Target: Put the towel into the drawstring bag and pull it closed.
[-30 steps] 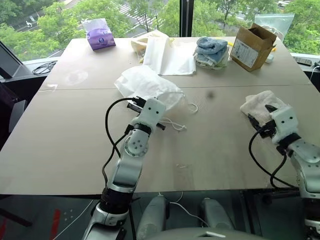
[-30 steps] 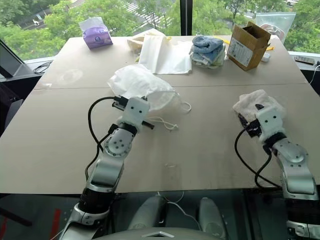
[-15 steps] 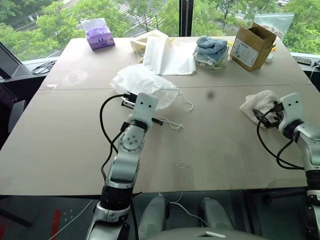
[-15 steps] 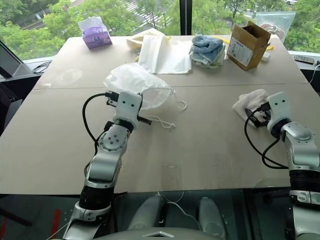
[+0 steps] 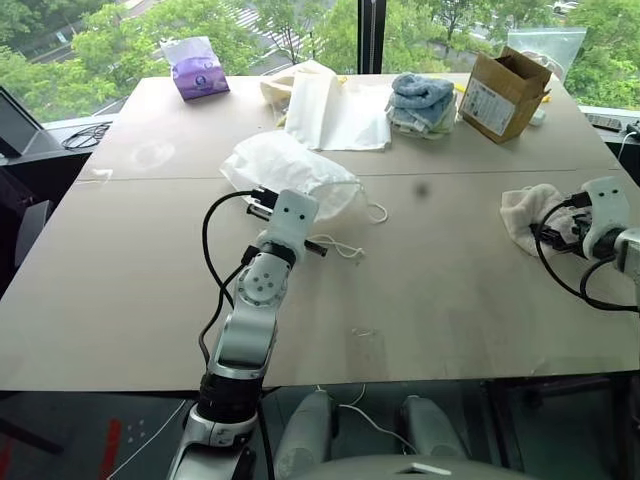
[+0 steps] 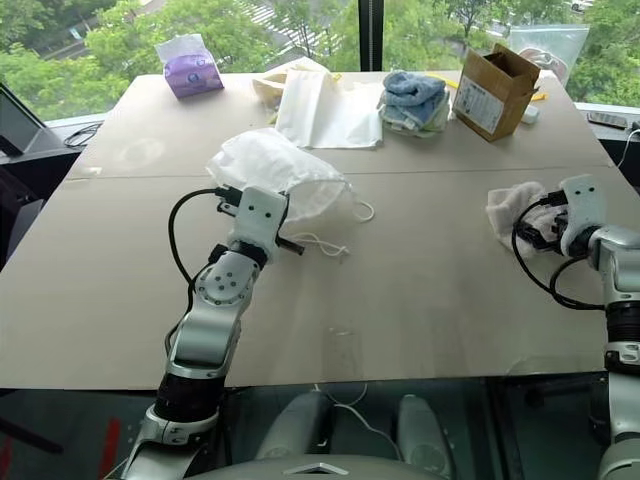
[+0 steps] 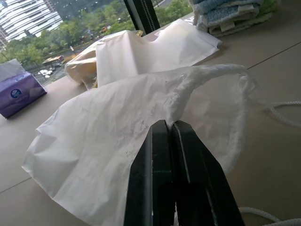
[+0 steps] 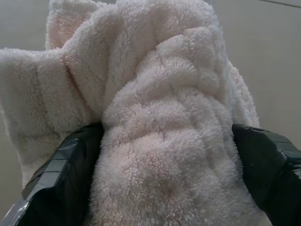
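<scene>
Right pincer [image 8: 160, 155] is spread wide around the towel [image 8: 155, 94] at the table's [image 5: 450, 290] right edge; left pincer [image 7: 171, 136] is clenched on the drawstring bag [image 5: 285, 170] mid-table. A deep, firm closure on the bunched cloth is advised before lifting.

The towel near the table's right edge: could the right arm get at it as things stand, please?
Probably yes: the right gripper is open with the towel bunched between its fingers, and nothing sits between them.
</scene>
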